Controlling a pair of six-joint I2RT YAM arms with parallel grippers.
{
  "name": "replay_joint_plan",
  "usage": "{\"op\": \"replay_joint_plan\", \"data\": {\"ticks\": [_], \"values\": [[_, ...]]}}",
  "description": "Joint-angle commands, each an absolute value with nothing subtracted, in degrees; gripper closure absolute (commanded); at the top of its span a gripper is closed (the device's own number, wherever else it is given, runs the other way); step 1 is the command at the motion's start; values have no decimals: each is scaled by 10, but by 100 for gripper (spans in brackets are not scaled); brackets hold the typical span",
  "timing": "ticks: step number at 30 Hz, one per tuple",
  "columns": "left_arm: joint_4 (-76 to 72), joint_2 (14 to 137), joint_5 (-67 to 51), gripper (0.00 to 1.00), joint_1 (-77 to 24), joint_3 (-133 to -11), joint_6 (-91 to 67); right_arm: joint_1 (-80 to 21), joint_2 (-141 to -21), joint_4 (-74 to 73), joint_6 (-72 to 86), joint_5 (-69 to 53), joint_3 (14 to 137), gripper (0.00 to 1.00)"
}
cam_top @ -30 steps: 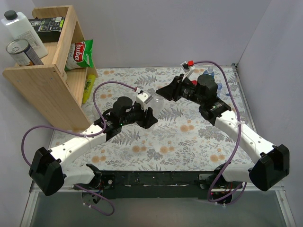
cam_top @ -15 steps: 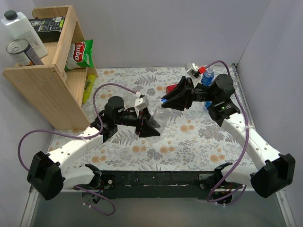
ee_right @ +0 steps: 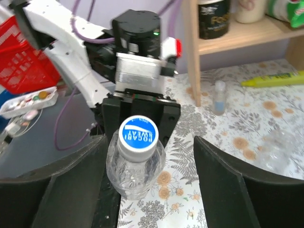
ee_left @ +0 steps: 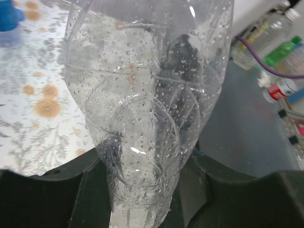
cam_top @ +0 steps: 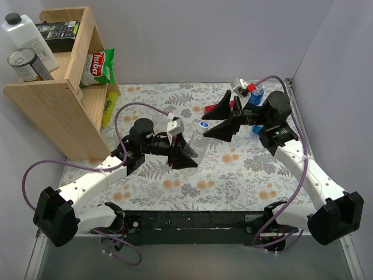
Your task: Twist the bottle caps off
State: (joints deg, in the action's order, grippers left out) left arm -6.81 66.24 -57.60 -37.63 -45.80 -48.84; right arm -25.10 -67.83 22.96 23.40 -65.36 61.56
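A clear crinkly bottle (cam_top: 197,147) is held above the middle of the table, my left gripper (cam_top: 187,153) shut on its lower end. In the left wrist view the bottle (ee_left: 142,90) fills the middle of the frame, its base pinched in the left gripper (ee_left: 142,194). Its cap (ee_right: 137,134), white-rimmed with a blue printed top, points at my right gripper (ee_right: 149,145). That gripper is open, with the cap between the fingers and nearer the left one, touching neither. From above, the right gripper (cam_top: 213,120) straddles the cap (cam_top: 204,124).
A wooden shelf (cam_top: 55,93) with a jug, a can and a snack bag stands at the back left. More bottles (cam_top: 257,92) and a red box (cam_top: 212,109) lie behind the right arm. A small bottle (ee_right: 219,97) and a yellow marker (ee_right: 275,78) lie near the shelf.
The right gripper's jaws have sprung wide apart around the cap. Before that, both arms shifted and the left one tilted the bottle toward the right gripper.
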Motion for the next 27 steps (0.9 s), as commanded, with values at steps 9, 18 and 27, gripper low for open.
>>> {"op": "replay_joint_plan", "data": {"ticks": [9, 18, 27], "values": [[14, 653, -252, 60, -378, -499, -451, -254, -611, 185, 295, -323, 565, 28], [28, 665, -206, 61, -381, -505, -457, -322, -645, 145, 313, -186, 587, 46], [37, 678, -201, 62, -391, -511, -456, -341, -670, 162, 313, -185, 600, 47]]}}
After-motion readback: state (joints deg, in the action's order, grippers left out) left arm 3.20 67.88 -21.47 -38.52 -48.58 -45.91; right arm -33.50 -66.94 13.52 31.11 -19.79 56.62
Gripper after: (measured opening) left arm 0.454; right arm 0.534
